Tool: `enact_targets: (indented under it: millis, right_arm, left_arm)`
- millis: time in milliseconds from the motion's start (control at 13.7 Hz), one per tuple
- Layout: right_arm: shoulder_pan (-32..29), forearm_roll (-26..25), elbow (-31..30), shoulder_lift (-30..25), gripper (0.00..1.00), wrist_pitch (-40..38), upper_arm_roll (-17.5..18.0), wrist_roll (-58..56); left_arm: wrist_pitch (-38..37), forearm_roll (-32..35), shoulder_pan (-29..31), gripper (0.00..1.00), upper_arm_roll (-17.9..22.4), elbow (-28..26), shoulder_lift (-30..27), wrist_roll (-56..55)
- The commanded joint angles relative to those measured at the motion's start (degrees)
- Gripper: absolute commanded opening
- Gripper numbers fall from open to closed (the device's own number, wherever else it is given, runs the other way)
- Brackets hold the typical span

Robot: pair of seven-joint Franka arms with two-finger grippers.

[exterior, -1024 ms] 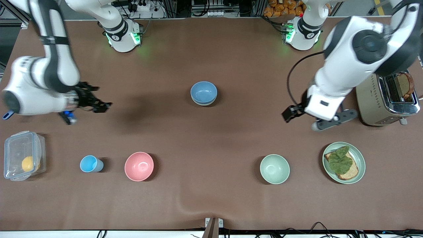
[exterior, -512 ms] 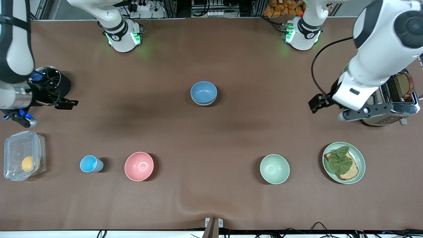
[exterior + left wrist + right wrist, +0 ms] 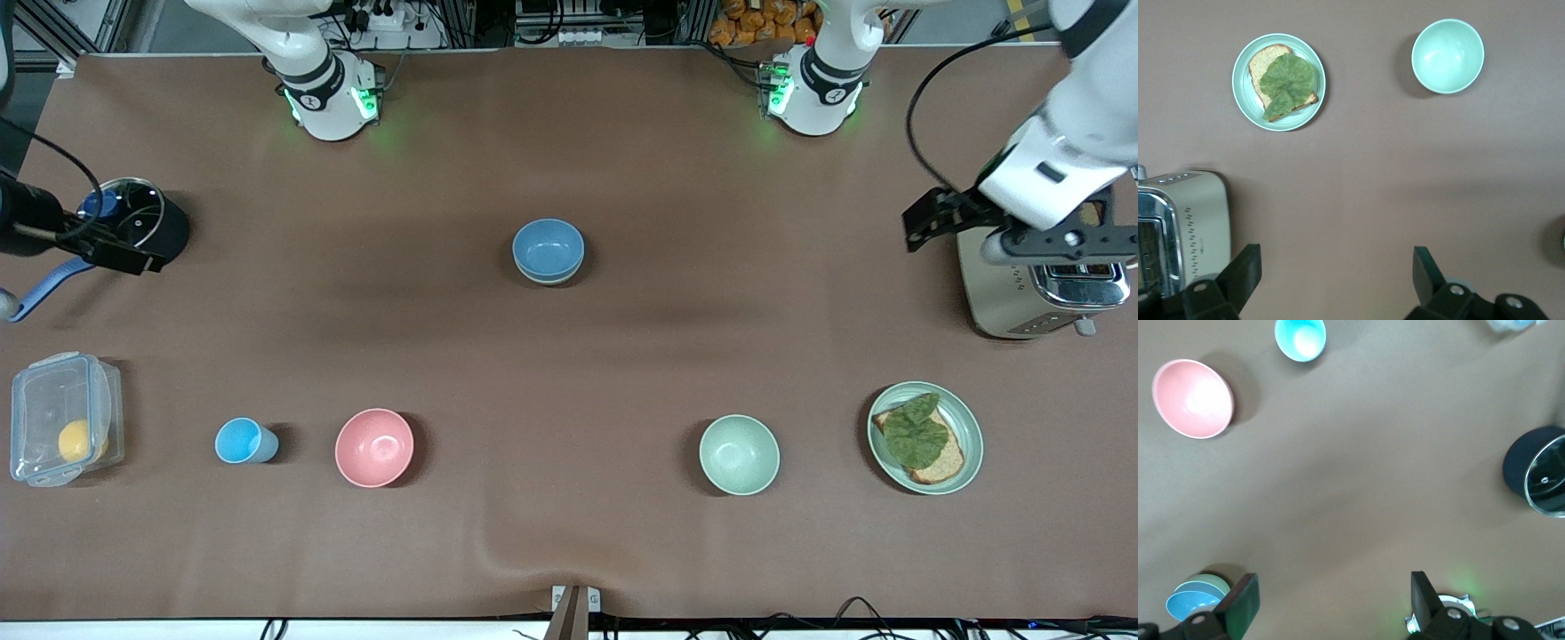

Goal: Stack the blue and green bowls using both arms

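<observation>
Blue bowl (image 3: 548,248) sits nested in the green bowl (image 3: 1207,583) mid-table: stack looks done! Left gripper (image 3: 1335,273) over the toaster (image 3: 1038,284), right gripper (image 3: 1333,597) over the black pot (image 3: 142,222), both fingers wide, empty.

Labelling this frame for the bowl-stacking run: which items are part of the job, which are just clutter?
Job:
- blue bowl, sitting in the green bowl mid-table
- left gripper, open, over the toaster
- right gripper, open, by the black pot

Clutter:
- pink bowl
- mint bowl
- cup
- plate with toast
- container
- toaster, black pot
</observation>
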Motion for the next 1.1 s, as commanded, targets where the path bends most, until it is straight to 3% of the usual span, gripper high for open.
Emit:
enact_targets:
  millis: [0,220,512,878,1024]
  right_arm:
    - [-2.85,-1.69,3.1,-1.91,1.0,-0.29,4.13,-1.78]
    - [-2.68,-1.78,5.13,-2.79,1.0,-0.11,5.29,-2.13]
    - [-1.98,-1.95,4.69,-5.25,1.0,1.65,5.47,-3.44]
    - [-2.42,-2.13,-0.4,-8.07,1.0,3.49,5.64,-8.73]
    - [-2.59,-3.61,-0.67,-8.51,1.0,3.58,7.22,-8.73]
  left_arm:
    - [-2.75,-1.35,-1.14,1.0,2.36,1.76,-0.57,2.35]
    - [-4.34,-3.37,-2.37,1.0,5.53,3.34,-0.66,2.35]
    - [-4.6,-3.55,-2.64,1.0,5.62,3.52,-0.48,2.35]
    - [-4.61,-3.46,-2.73,1.0,5.62,3.52,-0.48,2.35]
    - [-4.61,-3.46,-2.73,1.0,5.53,3.52,-0.48,2.35]
